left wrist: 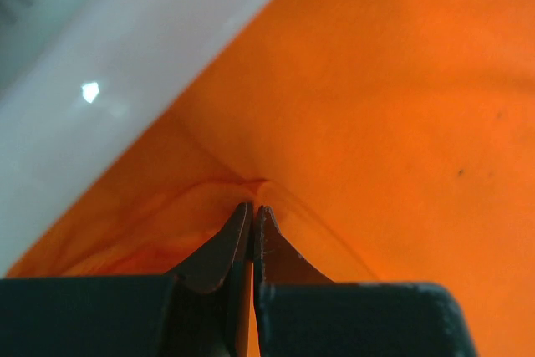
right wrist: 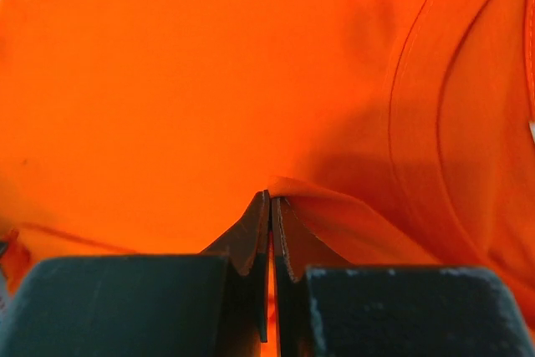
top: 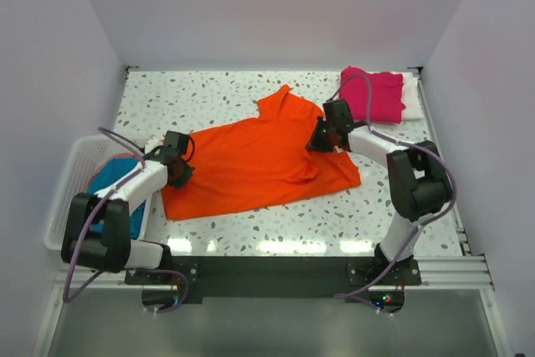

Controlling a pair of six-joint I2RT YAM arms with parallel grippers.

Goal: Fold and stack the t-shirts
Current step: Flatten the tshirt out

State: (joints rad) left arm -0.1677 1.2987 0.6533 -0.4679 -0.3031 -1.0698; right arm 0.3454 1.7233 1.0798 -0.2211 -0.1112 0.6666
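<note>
An orange t-shirt (top: pixel 251 160) lies spread across the middle of the table. My left gripper (top: pixel 180 175) is shut on its left edge; in the left wrist view the gripper (left wrist: pixel 252 206) pinches a fold of orange cloth (left wrist: pixel 376 106). On the shirt's right side my right gripper (top: pixel 318 141) is also shut on the fabric, and the right wrist view shows that gripper (right wrist: pixel 270 196) holding a raised pinch of orange cloth (right wrist: pixel 167 81). A folded magenta t-shirt (top: pixel 376 94) sits on a white t-shirt (top: pixel 412 102) at the back right. A teal t-shirt (top: pixel 113 186) lies in the basket.
A white slatted basket (top: pixel 71 175) stands at the left edge, beside the left arm. White walls close in the speckled table (top: pixel 209 94) at the back and both sides. A metal rail (top: pixel 276 269) runs along the near edge.
</note>
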